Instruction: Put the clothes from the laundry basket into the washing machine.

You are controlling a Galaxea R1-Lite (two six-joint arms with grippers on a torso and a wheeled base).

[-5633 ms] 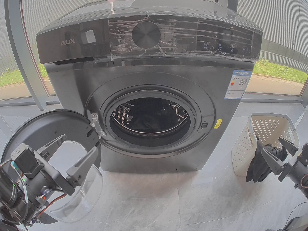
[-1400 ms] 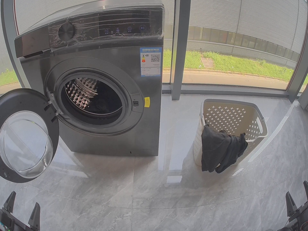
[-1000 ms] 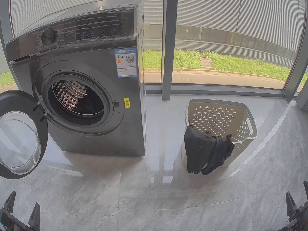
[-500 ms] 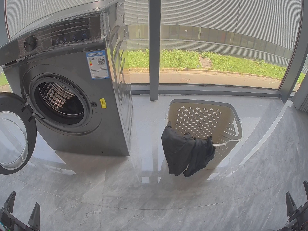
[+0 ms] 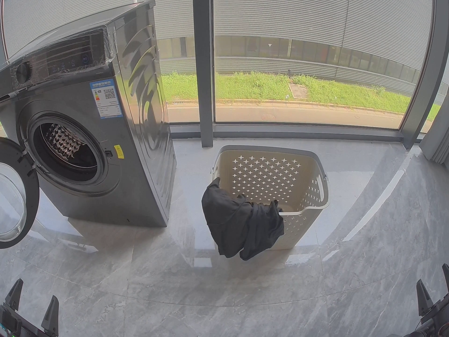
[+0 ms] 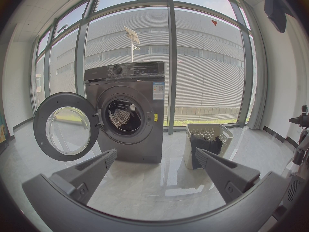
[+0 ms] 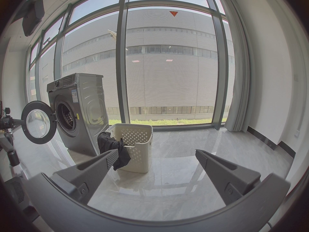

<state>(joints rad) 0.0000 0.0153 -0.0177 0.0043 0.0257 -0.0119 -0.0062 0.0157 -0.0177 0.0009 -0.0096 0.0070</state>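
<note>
One bundle of black clothes [image 5: 241, 228] hangs over the near-left rim of the laundry basket [image 5: 306, 153], most of it spilling down the outer wall, its lower end just above the floor [image 5: 234, 296]. We cannot tell whether it is one piece or several. We count one basket: cream, perforated, upright on the floor, toward the far middle of the scene.

One washing machine [image 5: 140, 94] stands left of the basket, apart from it, with a strip of floor between. Its single round door [image 5: 33, 197] is swung wide to the left and the drum [image 5: 65, 148] is exposed; the inside is too dark for us to tell what it holds.

Two grippers. The left gripper [image 6: 155, 152] sits low at the near left, jaws spread wide, holding nothing. The right gripper [image 7: 156, 152] sits low at the near right, jaws likewise wide and empty. Both are well apart from the basket, with open grey floor between.

Behind: a window wall, one dark window post [image 5: 203, 62] rising just past the basket's far-left corner, a curtain [image 5: 437, 139] at far right.
</note>
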